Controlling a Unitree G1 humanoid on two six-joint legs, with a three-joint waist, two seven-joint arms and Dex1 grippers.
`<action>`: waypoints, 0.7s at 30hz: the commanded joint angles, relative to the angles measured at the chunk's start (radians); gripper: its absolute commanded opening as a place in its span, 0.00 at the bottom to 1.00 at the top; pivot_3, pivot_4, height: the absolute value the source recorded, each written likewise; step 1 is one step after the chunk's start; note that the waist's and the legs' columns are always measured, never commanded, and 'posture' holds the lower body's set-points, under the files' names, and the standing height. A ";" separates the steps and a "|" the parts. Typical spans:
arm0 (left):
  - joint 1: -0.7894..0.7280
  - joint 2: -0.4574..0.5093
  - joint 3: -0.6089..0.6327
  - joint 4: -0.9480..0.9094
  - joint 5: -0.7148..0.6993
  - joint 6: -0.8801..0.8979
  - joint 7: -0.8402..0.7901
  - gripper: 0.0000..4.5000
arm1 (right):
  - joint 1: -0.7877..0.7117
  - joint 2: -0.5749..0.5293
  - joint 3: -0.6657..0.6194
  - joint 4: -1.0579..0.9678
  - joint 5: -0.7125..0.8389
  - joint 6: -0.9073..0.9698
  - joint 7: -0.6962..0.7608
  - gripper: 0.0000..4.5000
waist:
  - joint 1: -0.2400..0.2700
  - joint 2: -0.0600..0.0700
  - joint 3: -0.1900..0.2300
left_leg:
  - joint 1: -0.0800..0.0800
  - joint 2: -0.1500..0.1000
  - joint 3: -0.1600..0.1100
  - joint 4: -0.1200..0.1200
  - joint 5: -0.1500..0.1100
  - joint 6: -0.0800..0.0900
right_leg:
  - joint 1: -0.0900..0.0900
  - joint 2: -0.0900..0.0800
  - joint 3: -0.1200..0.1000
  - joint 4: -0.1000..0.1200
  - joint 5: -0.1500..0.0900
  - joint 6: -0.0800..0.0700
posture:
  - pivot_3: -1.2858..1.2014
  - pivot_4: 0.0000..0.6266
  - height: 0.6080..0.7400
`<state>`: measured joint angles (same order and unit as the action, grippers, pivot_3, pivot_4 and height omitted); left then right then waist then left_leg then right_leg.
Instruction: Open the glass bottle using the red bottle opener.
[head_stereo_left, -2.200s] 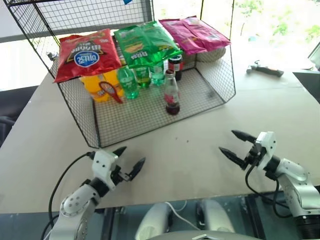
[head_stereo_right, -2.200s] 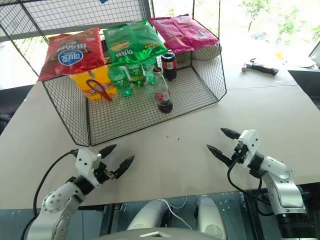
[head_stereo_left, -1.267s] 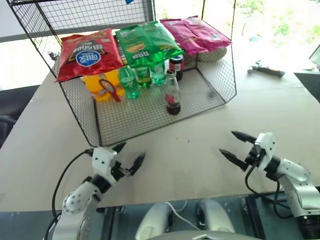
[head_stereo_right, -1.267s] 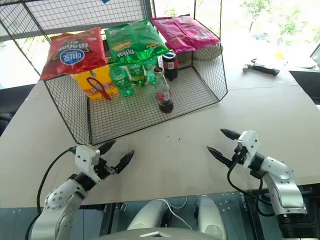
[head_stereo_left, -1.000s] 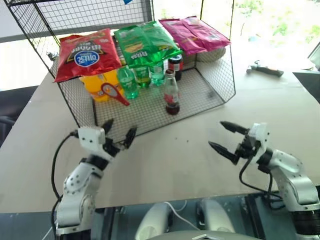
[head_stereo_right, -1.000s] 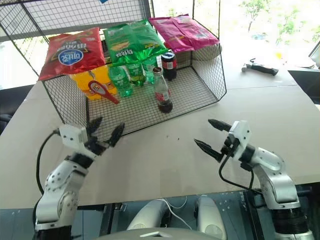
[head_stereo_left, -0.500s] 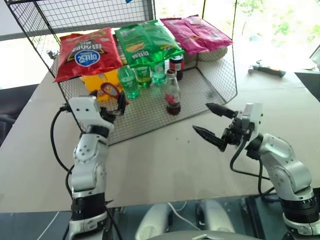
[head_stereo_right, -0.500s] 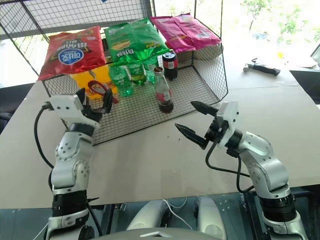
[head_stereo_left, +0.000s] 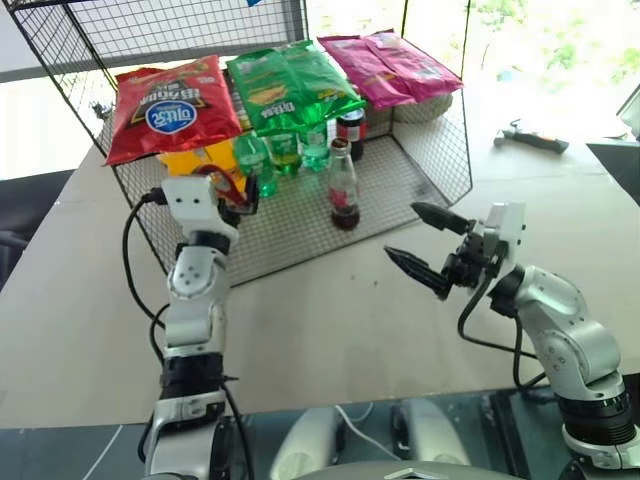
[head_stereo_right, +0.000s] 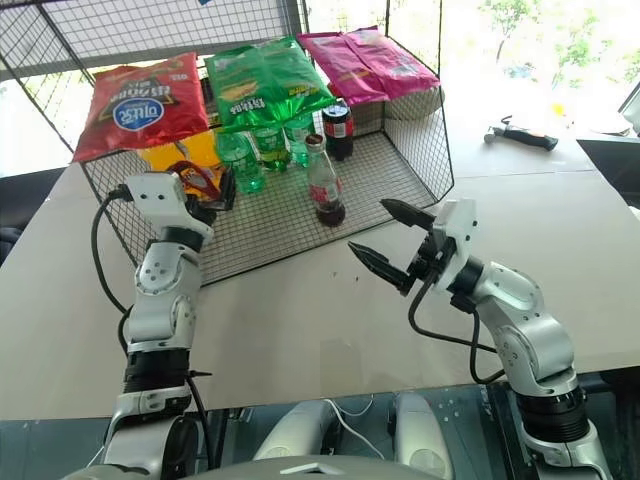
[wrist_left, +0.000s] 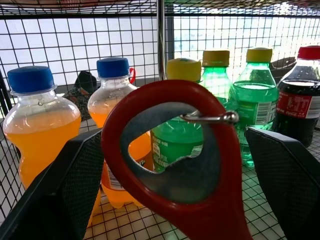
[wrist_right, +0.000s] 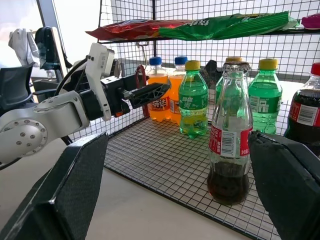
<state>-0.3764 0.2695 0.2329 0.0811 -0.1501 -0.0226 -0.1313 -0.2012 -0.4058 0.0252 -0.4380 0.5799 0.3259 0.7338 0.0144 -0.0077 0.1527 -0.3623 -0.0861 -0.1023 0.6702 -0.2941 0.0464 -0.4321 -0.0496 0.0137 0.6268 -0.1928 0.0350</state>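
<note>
Presently, left gripper (head_stereo_left: 238, 190) spread wide around red opener (wrist_left: 176, 165) hanging in wire rack (head_stereo_left: 440, 170), not pinching it, right gripper (head_stereo_left: 428, 243) spread open, empty, before bottle (head_stereo_left: 343, 187).

The red bottle opener (wrist_left: 172, 165) hangs, apparently untouched, between spread fingers (wrist_left: 60, 185).
</note>
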 joint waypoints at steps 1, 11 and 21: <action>-0.017 0.014 0.001 0.004 0.026 -0.046 0.011 1.00 | -0.005 0.000 -0.011 -0.054 0.015 -0.006 -0.006 0.99 | 0.000 0.000 0.000 | 0.000 0.000 0.000 0.000 0.000 0.000 | 0.000 0.000 0.000 0.000 0.000 0.000 | 0.52 0.24 0.96; -0.023 0.004 0.004 0.028 0.023 -0.080 0.015 0.46 | 0.003 -0.002 -0.009 -0.050 0.009 -0.010 -0.004 1.00 | 0.000 0.000 0.000 | 0.000 0.000 0.000 0.000 0.000 0.000 | 0.000 0.000 0.000 0.000 0.000 0.000 | 0.52 0.24 0.96; -0.013 -0.005 -0.003 0.006 0.026 -0.113 0.016 0.45 | 0.007 -0.004 -0.007 -0.041 -0.001 -0.017 0.004 1.00 | 0.000 0.000 0.000 | 0.000 0.000 0.000 0.000 0.000 0.000 | 0.000 0.000 0.000 0.000 0.000 0.000 | 0.52 0.24 0.96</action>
<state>-0.3849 0.2657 0.2281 0.1297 -0.1293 -0.1026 -0.1219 -0.1920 -0.4060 0.0252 -0.4448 0.5733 0.3243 0.7355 0.0145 -0.0078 0.1527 -0.3623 -0.0861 -0.1023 0.6703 -0.2942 0.0465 -0.4321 -0.0496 0.0138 0.6269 -0.1927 0.0351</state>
